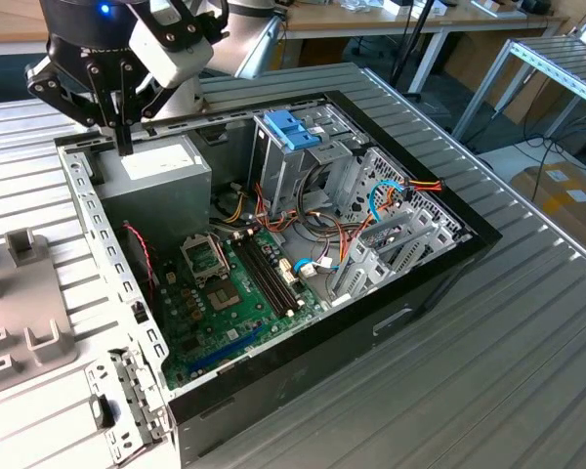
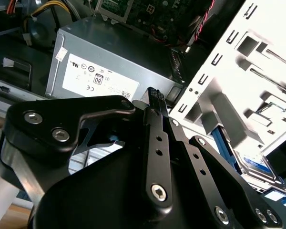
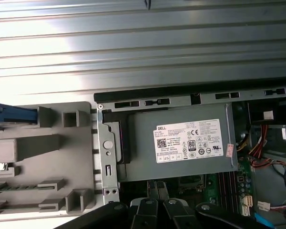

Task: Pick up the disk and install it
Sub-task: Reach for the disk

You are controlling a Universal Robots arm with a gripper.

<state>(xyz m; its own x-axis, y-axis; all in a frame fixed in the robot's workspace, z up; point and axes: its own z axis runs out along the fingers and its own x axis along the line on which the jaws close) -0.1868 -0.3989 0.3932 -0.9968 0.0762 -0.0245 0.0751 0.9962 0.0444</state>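
Note:
The disk (image 2: 255,164) shows in the second wrist view as a flat drive with blue rails and a pale label, lying beyond the case's perforated metal wall (image 2: 238,71). In the first wrist view its blue edge (image 3: 12,114) sits in the grey fixture (image 3: 47,148) beside the open computer case. My gripper (image 1: 125,145) hangs over the case's far corner on the exterior view's left, above the edge of the grey power-supply box (image 1: 156,174). Its two fingers stand close together, shut on nothing, and in both wrist views the gripper (image 2: 155,93) (image 3: 156,184) points at the power supply.
The open case (image 1: 439,264) lies on a ribbed metal table (image 1: 527,371). Inside are a green motherboard (image 1: 236,293), loose cables and a metal drive cage topped by a light-blue bracket (image 1: 291,127). The grey slotted fixture (image 1: 24,293) lies at the exterior view's left.

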